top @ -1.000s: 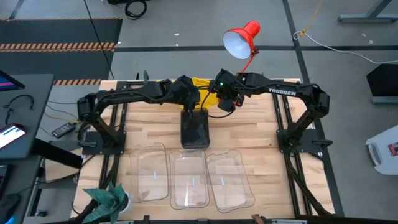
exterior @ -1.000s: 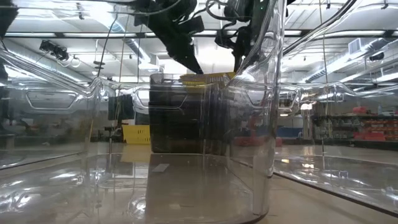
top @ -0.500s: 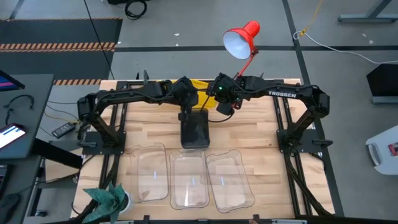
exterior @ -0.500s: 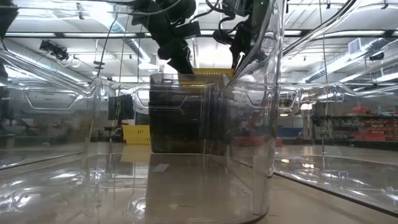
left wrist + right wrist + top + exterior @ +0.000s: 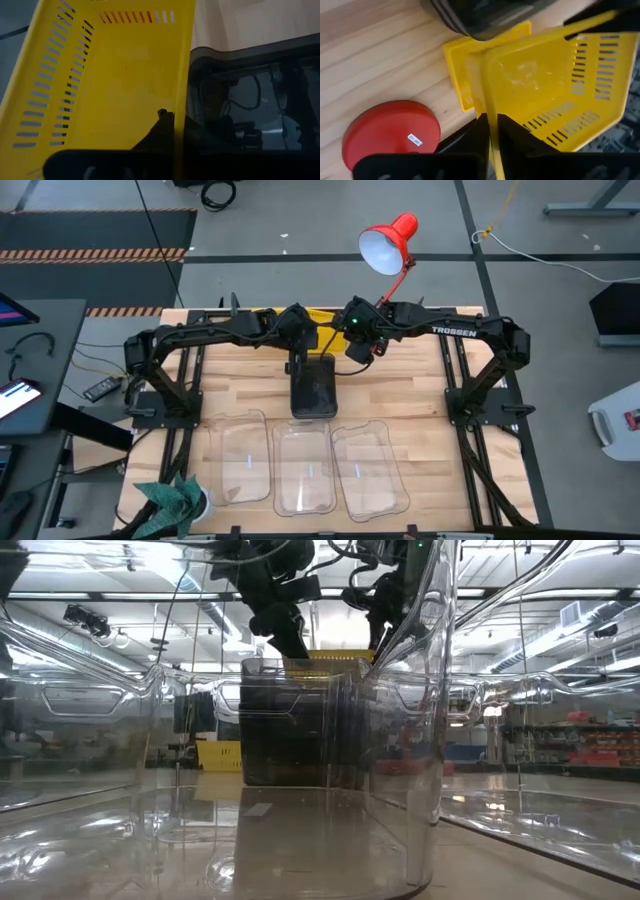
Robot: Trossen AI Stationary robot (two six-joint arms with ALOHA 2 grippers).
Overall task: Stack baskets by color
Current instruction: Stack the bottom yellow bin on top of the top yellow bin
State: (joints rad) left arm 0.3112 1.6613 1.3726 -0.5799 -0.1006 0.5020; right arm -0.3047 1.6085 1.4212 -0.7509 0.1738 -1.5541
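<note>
Red lamp base (image 5: 390, 131) beside yellow baskets (image 5: 540, 90)

Layout, high view: three clear baskets (image 5: 305, 468) side by side along the table's (image 5: 410, 395) near edge. Grey basket stack (image 5: 313, 388) at centre, behind the middle one. Yellow baskets (image 5: 322, 315) at the far edge, just behind the stack, apparently one lifted above another. Lamp base (image 5: 391, 130) beside them, on the right arm's side, lamp (image 5: 387, 244) beyond the far edge.

A wooden table (image 5: 400, 385) carries clear baskets (image 5: 305, 468) and smoky-grey baskets (image 5: 313, 388)
</note>
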